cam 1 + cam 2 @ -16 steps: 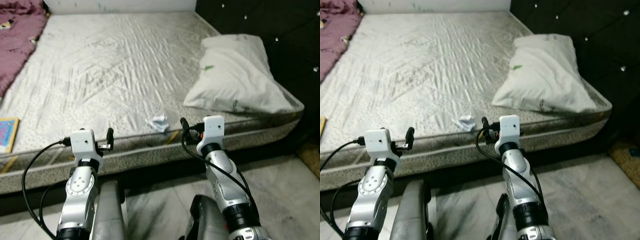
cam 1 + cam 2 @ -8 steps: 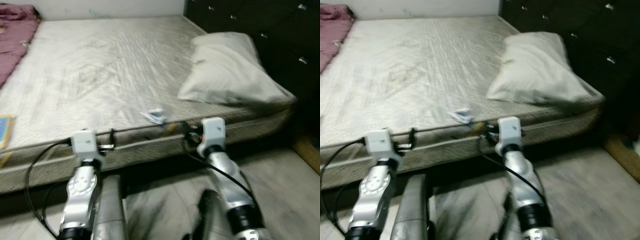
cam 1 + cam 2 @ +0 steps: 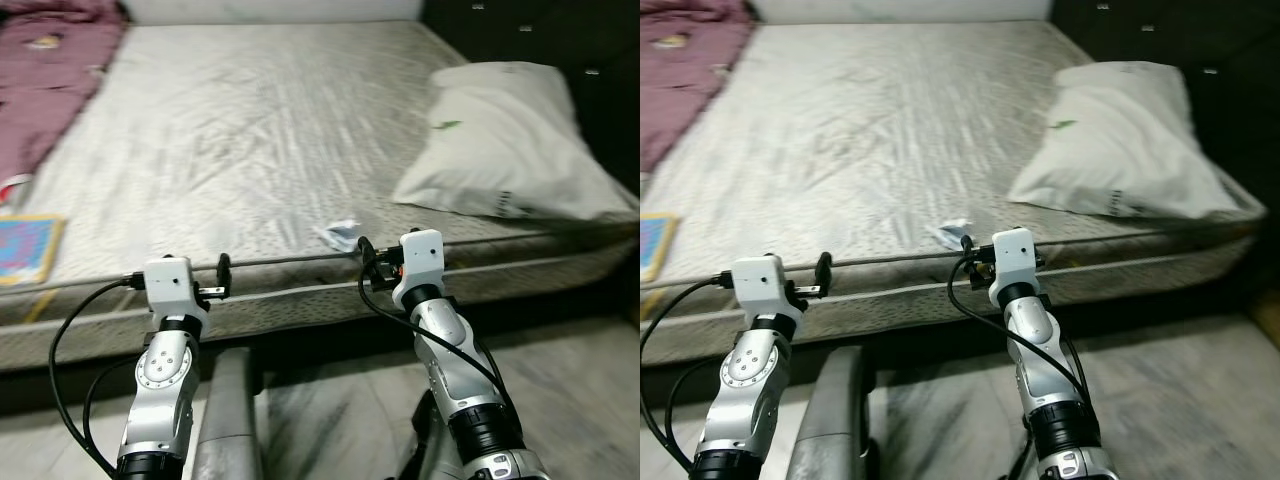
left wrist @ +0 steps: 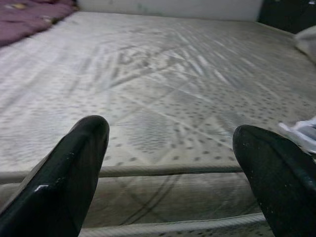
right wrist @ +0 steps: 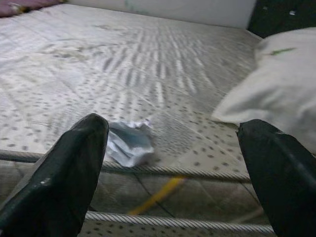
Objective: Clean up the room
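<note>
Our bare mattress (image 3: 250,130) carries a pillow (image 3: 510,140), crumpled paper (image 3: 342,235) at its near edge, a maroon blanket (image 3: 45,90) and a book (image 3: 25,248).

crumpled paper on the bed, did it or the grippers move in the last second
Both grippers moved slightly down and sideways, and the camera swung, toward the robot's left. The crumpled paper lies where it was near the mattress edge, untouched. The left gripper and right gripper stay raised before the bed, both open and empty. The pillow is unmoved.

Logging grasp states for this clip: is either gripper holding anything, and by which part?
Nothing is held. Left gripper and right gripper are open; crumpled paper lies on the mattress.
</note>
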### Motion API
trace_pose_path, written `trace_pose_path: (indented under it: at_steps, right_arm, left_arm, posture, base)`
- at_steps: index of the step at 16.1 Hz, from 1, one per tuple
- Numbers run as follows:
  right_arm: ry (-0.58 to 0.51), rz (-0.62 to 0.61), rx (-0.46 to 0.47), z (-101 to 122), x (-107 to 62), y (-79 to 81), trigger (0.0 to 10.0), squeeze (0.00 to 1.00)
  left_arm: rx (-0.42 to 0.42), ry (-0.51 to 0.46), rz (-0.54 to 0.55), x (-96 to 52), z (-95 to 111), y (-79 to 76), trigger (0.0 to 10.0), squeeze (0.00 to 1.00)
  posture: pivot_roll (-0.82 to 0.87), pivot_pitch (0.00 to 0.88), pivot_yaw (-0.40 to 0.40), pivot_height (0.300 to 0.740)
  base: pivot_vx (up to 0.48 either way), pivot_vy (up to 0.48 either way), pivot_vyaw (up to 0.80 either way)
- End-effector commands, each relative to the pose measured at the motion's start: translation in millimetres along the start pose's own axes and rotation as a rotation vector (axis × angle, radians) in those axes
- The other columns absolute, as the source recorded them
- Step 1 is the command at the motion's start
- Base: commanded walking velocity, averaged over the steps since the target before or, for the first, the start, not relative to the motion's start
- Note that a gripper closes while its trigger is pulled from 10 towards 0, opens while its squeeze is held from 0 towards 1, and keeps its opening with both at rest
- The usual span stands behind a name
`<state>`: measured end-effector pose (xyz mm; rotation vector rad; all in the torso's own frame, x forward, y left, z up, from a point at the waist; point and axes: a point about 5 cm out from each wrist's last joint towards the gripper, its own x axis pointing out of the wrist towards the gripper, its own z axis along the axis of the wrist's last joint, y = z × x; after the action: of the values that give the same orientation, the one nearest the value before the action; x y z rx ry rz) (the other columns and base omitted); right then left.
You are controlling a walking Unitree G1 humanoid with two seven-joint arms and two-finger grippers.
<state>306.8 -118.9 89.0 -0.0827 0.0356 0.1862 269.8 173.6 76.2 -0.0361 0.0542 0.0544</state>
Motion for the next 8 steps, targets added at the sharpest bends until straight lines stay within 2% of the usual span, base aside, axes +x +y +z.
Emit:
trace_pose_path:
  at_steps: [1,3,6,8]
  right_arm:
    - [0.011,0.002,0.000,-1.6,0.1,-0.8,10.0,0.00]
    - [0.007,0.014,-0.005,-1.8,0.2,0.0,10.0,0.00]
    - [0.010,0.012,-0.007,-2.3,-0.2,-0.2,10.0,0.00]
    - [0.013,0.007,-0.009,-3.1,-0.2,-0.9,10.0,0.00]
  left_arm:
    - [-0.009,-0.001,-0.011,0.8,0.7,-1.5,10.0,0.00]
    - [-0.013,-0.002,-0.015,0.4,0.6,-2.1,10.0,0.00]
    - [-0.014,0.000,-0.017,0.0,0.1,-2.3,10.0,0.00]
    - [-0.014,0.005,-0.018,-0.2,-0.7,-2.3,10.0,0.00]
  posture:
    - [0.10,0.000,-0.054,0.504]
    - [0.10,0.000,-0.054,0.504]
    - [0.10,0.000,-0.053,0.504]
    - [0.10,0.000,-0.053,0.504]
  base:
    - [0.255,0.000,0.00]
    - [0.298,0.000,0.00]
    - [0.293,0.000,0.80]
    - [0.264,0.000,0.23]
